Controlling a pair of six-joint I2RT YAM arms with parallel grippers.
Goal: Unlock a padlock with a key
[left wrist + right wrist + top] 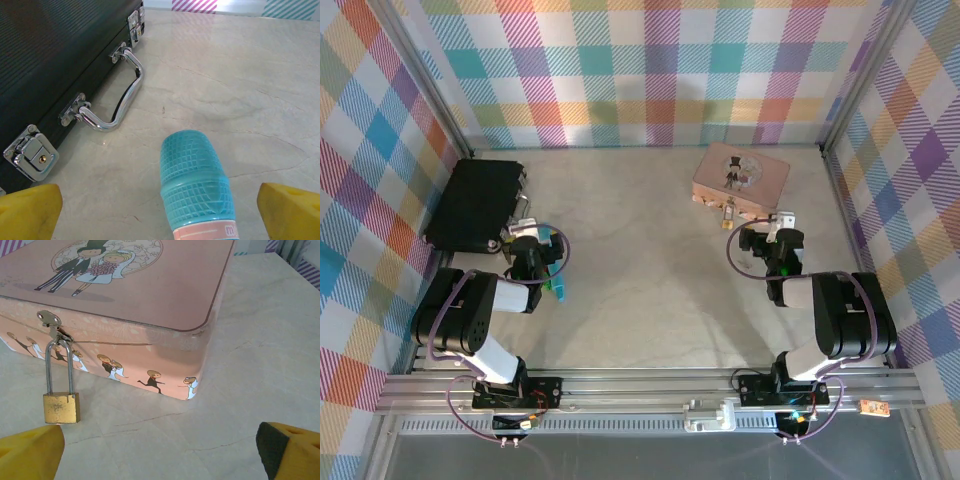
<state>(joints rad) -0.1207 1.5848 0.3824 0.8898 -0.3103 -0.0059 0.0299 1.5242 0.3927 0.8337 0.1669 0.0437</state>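
The padlock [61,407], a small brass body on a thin silvery shackle [59,365], hangs from the hasp [50,320] on the front wall of the pink tin box [150,285]. In the right wrist view it sits at about 9 o'clock, and its shackle is seated in the body. Whether the body touches the bench [640,270] I cannot tell. From above, the box lies at roughly 1 o'clock on the bench, with the padlock on its near side at about 7 o'clock of the lid. The right end effector [160,452] faces that wall with its jaws spread wide. Its yellow fingertips [30,452] sit at the lower corners of its view, apart from the padlock and gripping nothing. The left end effector [160,215] is also spread wide. A teal ribbed cylinder [192,175] with a pink band lies between its yellow fingertips [27,210], with a clear gap on either side. At 10 o'clock from it lies the black case [50,55], its chrome handle [120,95] resting toward the bench and a latch [32,157] at the near corner.
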